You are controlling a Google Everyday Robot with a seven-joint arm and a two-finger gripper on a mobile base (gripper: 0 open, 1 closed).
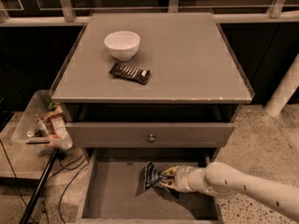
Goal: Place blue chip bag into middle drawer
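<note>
Letting go of the bag, the claw sits right of centre inside the open drawer; the bag's lettering is too small to read. Bowl and candy bar rest on the bench.

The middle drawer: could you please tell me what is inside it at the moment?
Inside the middle drawer is the blue chip bag, being released by the hand, which reaches in from the right. The floor beneath the bag and arm is partly in shadow.
</note>
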